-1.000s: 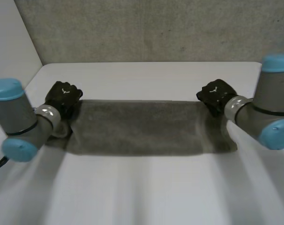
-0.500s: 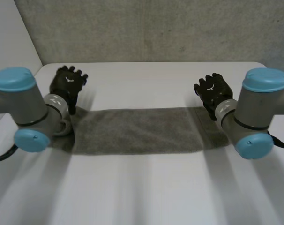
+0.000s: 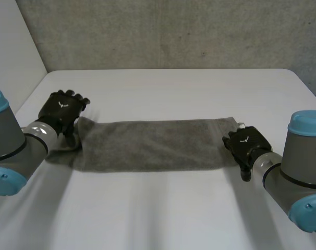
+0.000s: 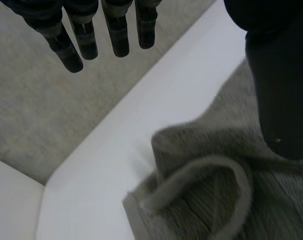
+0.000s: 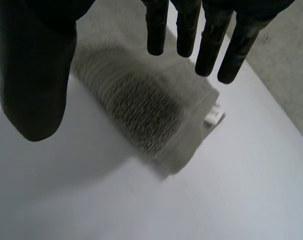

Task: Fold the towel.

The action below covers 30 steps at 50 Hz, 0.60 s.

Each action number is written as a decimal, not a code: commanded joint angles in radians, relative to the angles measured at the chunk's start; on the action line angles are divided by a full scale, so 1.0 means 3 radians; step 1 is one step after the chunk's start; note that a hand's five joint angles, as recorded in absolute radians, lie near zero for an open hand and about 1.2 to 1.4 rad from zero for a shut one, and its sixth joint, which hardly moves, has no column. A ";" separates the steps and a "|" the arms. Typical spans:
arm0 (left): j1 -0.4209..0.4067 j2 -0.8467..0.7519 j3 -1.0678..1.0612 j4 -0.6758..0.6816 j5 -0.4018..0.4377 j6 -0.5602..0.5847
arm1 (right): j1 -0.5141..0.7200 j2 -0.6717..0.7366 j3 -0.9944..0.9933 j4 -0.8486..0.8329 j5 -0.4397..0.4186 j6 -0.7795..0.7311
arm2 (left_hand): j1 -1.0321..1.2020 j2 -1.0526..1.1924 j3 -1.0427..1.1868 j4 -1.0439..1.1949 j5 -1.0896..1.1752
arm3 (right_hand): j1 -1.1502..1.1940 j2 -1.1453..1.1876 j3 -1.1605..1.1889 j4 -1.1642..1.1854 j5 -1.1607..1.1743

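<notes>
The towel (image 3: 153,145), mid-frame on the counter (image 3: 173,88), looks soft, limp and light; pinch its end corners. Left hand (image 3: 60,110) and right hand (image 3: 247,146) are both released, holding nothing.

Open tbl (image 3: 163,219) fwd of towel (image 3: 153,145)

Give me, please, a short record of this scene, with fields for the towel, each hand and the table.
towel: grey, lying as a long strip across the table
towel end by left hand: rumpled, edge curled up
left hand: open, fingers straight, not gripping the towel
right hand: open, fingers straight, over the towel's other end
label: small, white, at the end by the right hand
table: white
</notes>
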State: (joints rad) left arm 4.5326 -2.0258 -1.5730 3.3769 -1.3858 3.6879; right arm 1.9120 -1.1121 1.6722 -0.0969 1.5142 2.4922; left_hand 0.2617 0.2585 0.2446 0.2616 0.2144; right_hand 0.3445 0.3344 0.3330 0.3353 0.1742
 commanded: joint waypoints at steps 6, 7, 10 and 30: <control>0.0195 -0.0319 0.0120 0.0074 -0.0039 -0.0011 | -0.0329 0.0286 -0.0062 -0.0397 0.0020 -0.0019 | -0.0278 -0.0267 -0.0221 -0.0278 -0.0702 | 0.3054 0.3088 0.3093 0.3085 0.3040; 0.0200 -0.0339 0.0120 0.0125 -0.0039 -0.0031 | -0.0329 0.0286 -0.0062 -0.0398 0.0020 -0.0019 | -0.0288 -0.0277 -0.0231 -0.0287 -0.0712 | 0.3059 0.3093 0.3097 0.3090 0.3045; 0.0200 -0.0365 0.0120 0.0182 -0.0044 -0.0062 | -0.0395 0.0286 -0.0067 -0.0485 0.0025 -0.0034 | -0.0288 -0.0277 -0.0231 -0.0287 -0.0712 | 0.3506 0.3539 0.3544 0.3536 0.3492; 0.0196 -0.0462 0.0064 0.0330 -0.0356 -0.0144 | -0.1070 0.0220 -0.0281 -0.0275 0.0051 -0.0637 | -0.0288 -0.0277 -0.0231 -0.0287 -0.0712 | 0.3506 0.3539 0.3544 0.3536 0.3492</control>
State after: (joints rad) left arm 4.6031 -2.1761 -1.5400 3.4832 -1.4828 3.6457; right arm 1.6710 -1.0340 1.6173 -0.1896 1.5258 2.3744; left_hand 0.2608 0.2585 0.2445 0.2616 0.2144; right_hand 1.3073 1.2824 1.3282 1.3332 1.1599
